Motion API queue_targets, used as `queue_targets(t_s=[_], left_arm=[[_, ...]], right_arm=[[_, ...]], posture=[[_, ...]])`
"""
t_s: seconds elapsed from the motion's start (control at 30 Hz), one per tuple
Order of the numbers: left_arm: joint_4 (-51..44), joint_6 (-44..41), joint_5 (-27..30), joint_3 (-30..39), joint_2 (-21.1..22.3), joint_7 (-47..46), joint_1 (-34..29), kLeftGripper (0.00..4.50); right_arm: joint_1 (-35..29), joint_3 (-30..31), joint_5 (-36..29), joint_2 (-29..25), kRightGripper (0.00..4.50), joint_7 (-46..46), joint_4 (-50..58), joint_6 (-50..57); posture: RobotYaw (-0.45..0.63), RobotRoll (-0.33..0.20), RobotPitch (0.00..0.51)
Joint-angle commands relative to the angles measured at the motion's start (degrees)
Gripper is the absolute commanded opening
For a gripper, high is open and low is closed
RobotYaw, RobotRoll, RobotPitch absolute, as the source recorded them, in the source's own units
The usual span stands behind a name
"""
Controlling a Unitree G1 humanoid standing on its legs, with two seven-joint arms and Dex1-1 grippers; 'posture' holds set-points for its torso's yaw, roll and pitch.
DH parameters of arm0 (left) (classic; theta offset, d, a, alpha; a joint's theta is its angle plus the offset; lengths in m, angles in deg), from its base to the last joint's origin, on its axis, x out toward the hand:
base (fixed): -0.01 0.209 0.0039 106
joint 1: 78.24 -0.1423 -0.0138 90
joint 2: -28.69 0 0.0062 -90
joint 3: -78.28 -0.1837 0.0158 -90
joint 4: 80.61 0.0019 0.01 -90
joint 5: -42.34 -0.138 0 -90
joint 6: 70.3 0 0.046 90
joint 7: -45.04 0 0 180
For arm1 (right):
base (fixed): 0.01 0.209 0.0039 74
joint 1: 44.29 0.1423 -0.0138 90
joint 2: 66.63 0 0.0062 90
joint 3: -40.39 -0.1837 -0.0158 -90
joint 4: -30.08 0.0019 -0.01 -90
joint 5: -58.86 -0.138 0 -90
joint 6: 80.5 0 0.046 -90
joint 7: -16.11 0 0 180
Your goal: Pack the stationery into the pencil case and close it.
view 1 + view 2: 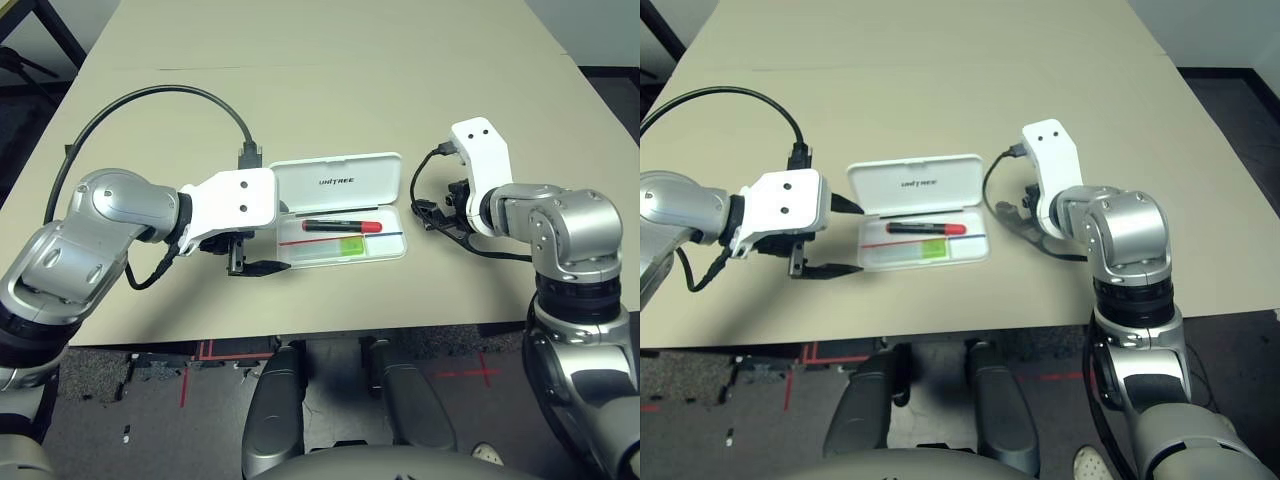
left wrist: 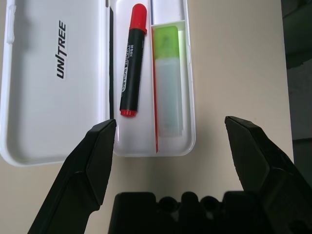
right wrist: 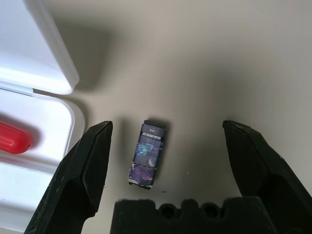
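On the desk (image 1: 330,90), near my edge, the pencil case (image 1: 340,215) lies open, lid folded back flat away from me. Marker (image 1: 342,226) with its red cap and the green-capped highlighter (image 1: 335,247) already lie in the tray, side by side, separated by a thin red line. The third item, a small grey-purple block (image 3: 147,152), sits on the bare desk just beside the case's right end, apart from its rim.

Right pincer (image 3: 165,146): fingers spread wide, holding nothing, straddling the block, which lies closer to one finger (image 3: 90,161) than to the other. Left pincer (image 2: 170,146): also wide open and empty, poised over the case's left end.

Step in hand, as I read it: pick up the block with the right arm.

Notes for doing it well:
- Centre the pincer over the block first, so the closing fingers don't shove it sideways.
- Come down until the tips almost touch the desk; the block looks low and could slip out beneath a high grip.
- Close across its narrow width; that seems the surer hold.
- Keep the finger nearest the case off the rim, or the tray may shift.
- Left pincer could steady the case during the drop.
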Motion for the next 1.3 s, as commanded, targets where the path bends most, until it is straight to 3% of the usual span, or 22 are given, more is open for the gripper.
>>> queue_targets(t_s=[0.03, 0.47, 0.77, 0.9, 1.2, 1.3], left_arm=[[-1.72, -0.9, 0.95, 0.62, 0.56, -0.42, -0.9, 4.48], [-2.72, -2.13, 1.42, 0.07, 0.0, -1.8, -0.76, 4.48], [-2.96, -2.46, 1.73, -0.04, -0.02, -2.42, -0.86, 4.48], [-3.02, -2.56, 1.84, -0.04, -0.07, -2.59, -0.88, 4.5], [-2.6, -1.12, 1.57, -1.05, 0.6, -1.18, -0.3, 4.5], [-2.62, -1.1, 1.59, -0.96, 0.68, -1.03, -0.38, 4.5]], right_arm=[[-1.66, -0.12, -0.61, 0.59, 4.5, 2.29, 1.03, 1.17], [-4.46, -0.24, -3.44, 4.8, 4.5, 8.31, 0.93, 1.17], [-6.15, 0.01, -4.54, 4.65, 4.5, 10.26, 0.34, 1.17], [-6.23, -0.14, -5.18, 4.34, 3.58, 10.63, 0.58, 1.17], [-5.45, 0.92, -8.76, 0.25, 0.35, 9.68, -0.15, 1.17], [-4.35, 1.73, -10.91, -2.73, 0.33, 8.08, -0.63, 1.17]], posture=[[0.11, 0.0, 0.241], [0.12, 0.0, 0.235], [0.12, 0.0, 0.235], [0.12, 0.0, 0.234], [0.13, 0.0, 0.237], [0.13, 0.0, 0.237]])
